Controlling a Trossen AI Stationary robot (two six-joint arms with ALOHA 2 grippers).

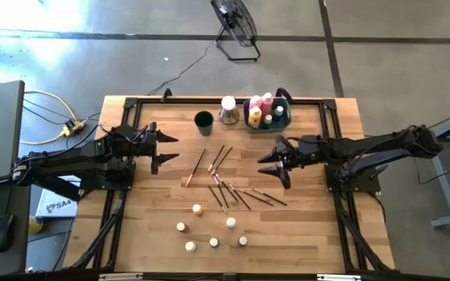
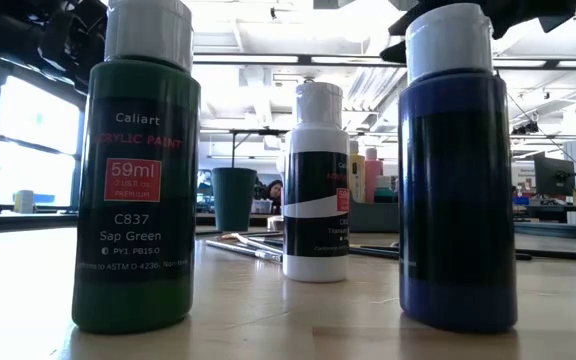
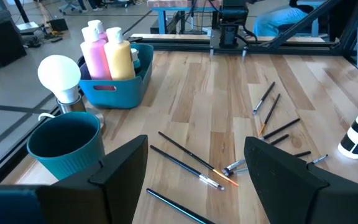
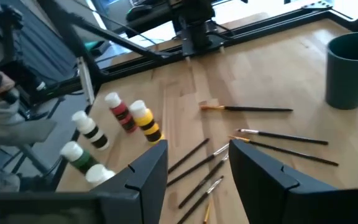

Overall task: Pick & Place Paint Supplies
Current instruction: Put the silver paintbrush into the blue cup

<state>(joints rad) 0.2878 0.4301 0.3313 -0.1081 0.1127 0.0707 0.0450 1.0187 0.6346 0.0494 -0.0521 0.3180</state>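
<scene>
Brushes (image 1: 229, 183) btwn open grippers (both hovering).

Brushes (image 1: 229, 186) lie mid-table, between the bin (image 1: 286, 119) and the pots (image 1: 209, 229).

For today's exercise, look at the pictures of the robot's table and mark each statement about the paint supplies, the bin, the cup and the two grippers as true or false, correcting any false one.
1. The blue bin already holds pink and yellow bottles. True.
2. The left gripper is holding a brush. False: it is open and empty, above the table.
3. Several brushes lie scattered on the table between the arms. True.
4. The dark green cup lies on its side. False: it stands upright.
5. The right gripper is shut on a bottle. False: it is open, holding nothing.
</scene>
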